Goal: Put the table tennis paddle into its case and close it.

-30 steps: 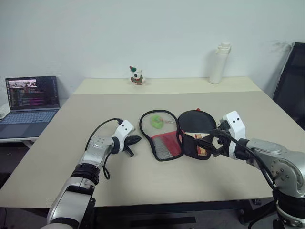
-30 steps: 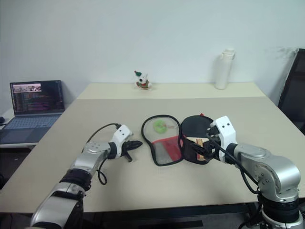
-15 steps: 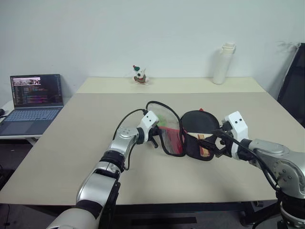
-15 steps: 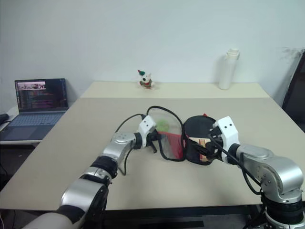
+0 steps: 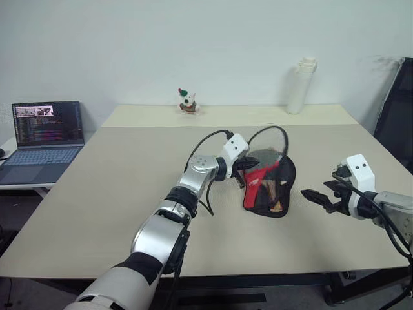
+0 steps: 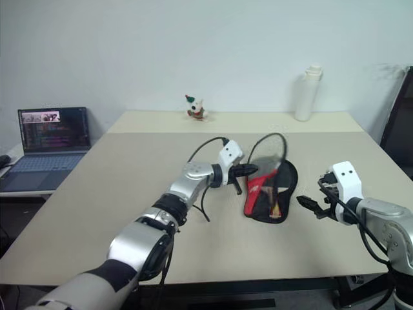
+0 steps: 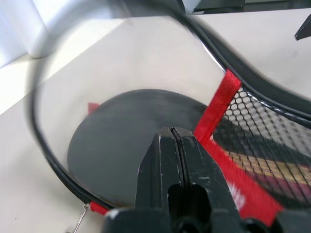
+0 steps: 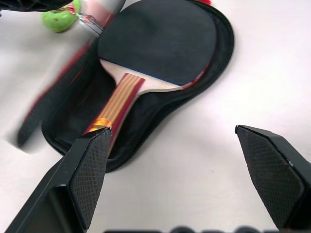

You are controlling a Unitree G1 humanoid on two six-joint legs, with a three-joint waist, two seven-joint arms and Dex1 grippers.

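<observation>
The black case lies mid-table with the table tennis paddle flat in its lower half, black face up, striped handle toward me. The case's flap, red panel and mesh, stands tilted up over the paddle, its zip edge arcing above. My left gripper is shut, its tips pressed against the flap's outer side; its tips show shut, mesh and red strip just beyond. My right gripper is open, holds nothing, and hovers apart to the right of the case.
A small yellow-green ball shows by the flap. A laptop sits on a side table at the left. A white bottle and a small figurine stand at the far edge. A black chair is at the right.
My shut left gripper swept right and upward, tipping the flap from lying open on the left to standing over the paddle. My right gripper drew away from the paddle's handle to the right.
</observation>
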